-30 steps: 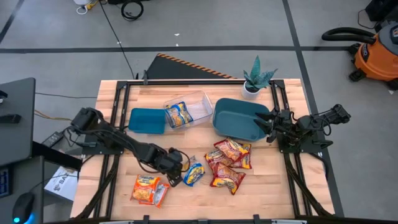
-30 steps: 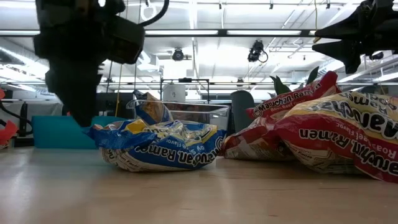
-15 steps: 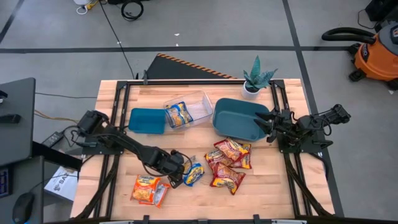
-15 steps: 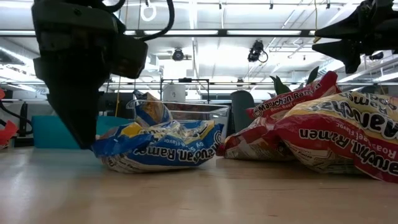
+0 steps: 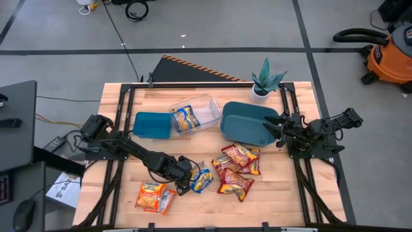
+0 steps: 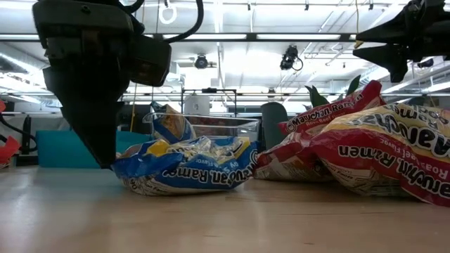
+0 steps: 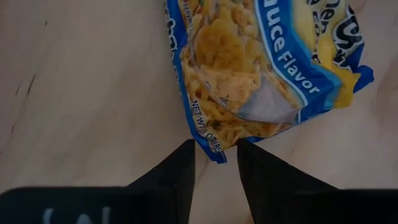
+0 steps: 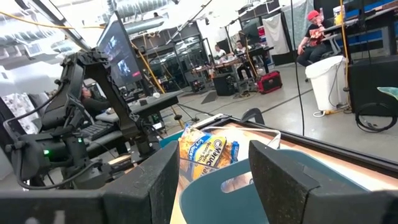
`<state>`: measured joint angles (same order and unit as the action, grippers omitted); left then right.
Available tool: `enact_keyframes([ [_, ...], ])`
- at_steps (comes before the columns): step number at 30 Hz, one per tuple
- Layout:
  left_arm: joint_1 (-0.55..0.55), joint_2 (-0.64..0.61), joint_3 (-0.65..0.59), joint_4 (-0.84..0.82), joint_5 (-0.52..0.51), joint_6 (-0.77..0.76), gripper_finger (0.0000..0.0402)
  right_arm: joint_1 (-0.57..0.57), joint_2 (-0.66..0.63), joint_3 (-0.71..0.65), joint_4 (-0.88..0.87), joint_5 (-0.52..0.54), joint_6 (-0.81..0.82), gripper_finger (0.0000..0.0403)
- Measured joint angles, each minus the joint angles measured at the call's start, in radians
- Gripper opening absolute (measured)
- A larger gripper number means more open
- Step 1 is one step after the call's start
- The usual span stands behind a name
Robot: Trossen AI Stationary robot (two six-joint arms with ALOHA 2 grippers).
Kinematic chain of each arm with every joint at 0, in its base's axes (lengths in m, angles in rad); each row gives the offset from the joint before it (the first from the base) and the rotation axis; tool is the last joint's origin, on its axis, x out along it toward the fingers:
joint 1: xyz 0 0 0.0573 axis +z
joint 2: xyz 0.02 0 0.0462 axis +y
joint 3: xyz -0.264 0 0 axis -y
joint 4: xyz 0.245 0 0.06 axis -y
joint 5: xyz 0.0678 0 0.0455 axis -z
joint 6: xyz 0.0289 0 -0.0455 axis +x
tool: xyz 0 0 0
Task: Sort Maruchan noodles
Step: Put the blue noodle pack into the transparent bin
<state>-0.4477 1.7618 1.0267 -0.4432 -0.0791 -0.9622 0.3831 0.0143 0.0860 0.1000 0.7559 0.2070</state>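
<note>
A blue-and-yellow noodle packet [image 5: 201,179] lies flat on the table; it also shows in the low view [image 6: 186,165]. My left gripper [image 5: 183,185] stands at its left end, pointing down, open. In the left wrist view the gripper [image 7: 215,163] has a finger on either side of the packet's corner [image 7: 211,148]. Red-and-yellow packets [image 5: 235,170] lie heaped to the right, orange ones [image 5: 154,196] near the front edge. Another blue packet [image 5: 185,118] lies in the clear tray [image 5: 205,111]. My right gripper [image 5: 270,129] waits open over the large teal bin [image 5: 244,122]. My left gripper comes from above at the corner [image 7: 211,148] of the blue packet's left end, which reaches into the gap between the two fingers. I cannot tell whether the fingers touch it. The packet lies on the table.
A small teal bin [image 5: 152,124] sits left of the clear tray. A potted plant [image 5: 264,82] stands at the far right corner. Bare wood shows at the table's near edge [image 5: 212,212] and right of the red packets [image 5: 277,180].
My left gripper has moved down a little, closing on the blue packet's left end. That end of the packet has shifted slightly right and sits lower; the rest of the packet has stayed in place.
</note>
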Motion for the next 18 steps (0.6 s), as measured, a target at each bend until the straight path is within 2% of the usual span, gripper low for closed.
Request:
enact_keyframes([
  [3,0.000,0.000,0.000,-0.001,-0.006,0.025,0.0093,0.000,0.000,0.000,0.000,0.000,0.000,0.0199],
  [9,0.003,0.000,0.000,-0.006,-0.002,0.058,0.0011,0.000,0.000,0.000,0.000,0.000,0.000,0.0199],
  [14,0.022,-0.001,0.024,-0.071,-0.016,0.083,0.0005,0.000,0.000,0.000,0.000,0.000,0.000,0.0199],
  [18,0.045,-0.001,0.114,-0.239,-0.088,0.159,0.0004,0.000,0.000,0.000,0.000,0.000,0.000,0.0199],
])
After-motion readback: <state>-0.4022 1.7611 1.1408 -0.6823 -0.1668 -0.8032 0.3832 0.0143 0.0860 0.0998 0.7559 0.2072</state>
